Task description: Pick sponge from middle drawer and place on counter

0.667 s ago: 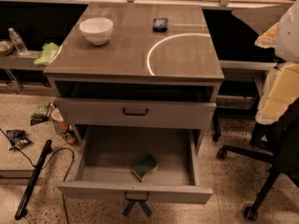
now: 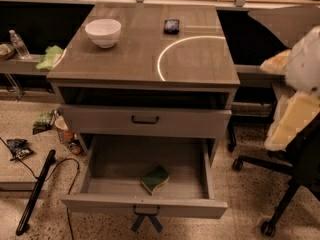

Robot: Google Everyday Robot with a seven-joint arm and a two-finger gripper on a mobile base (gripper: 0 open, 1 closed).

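Sponge point(image 2: 155, 179) lies diagonal near the front of the open middle drawer point(image 2: 115, 159), well below-left of the gripper point(image 2: 296, 106) at the view's right edge; grip state open.

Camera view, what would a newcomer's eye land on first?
The pulled-out middle drawer at the bottom, with the sponge lying near its front edge. On the counter above, a white bowl sits back left and a white arc curves at right. The pale pincer looms at the right edge, apart from the drawer.
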